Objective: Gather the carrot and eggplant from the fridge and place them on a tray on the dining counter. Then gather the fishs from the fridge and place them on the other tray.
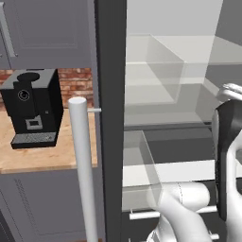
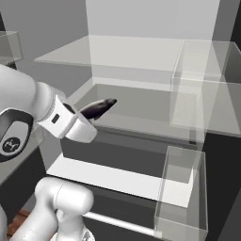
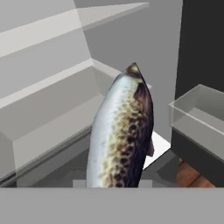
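Observation:
A slim silvery fish [image 3: 120,135] with a brown speckled back sticks out of my gripper [image 2: 86,114], which is shut on its tail end. In the right base view the fish [image 2: 100,108] hangs in the air in front of the open fridge [image 2: 132,56], level with its middle glass shelf [image 2: 141,120] and pointing inward. The hand view looks along the fish into the fridge; my fingertips are hidden under it. The carrot, the eggplant, both trays and the dining counter are out of view.
The fridge's dark door edge [image 1: 111,104] with a pale bar handle [image 1: 82,165] stands left of the arm. A black coffee machine [image 1: 33,108] sits on a wooden counter [image 1: 42,158] beyond it. Clear door bins [image 2: 181,193] hang at the right.

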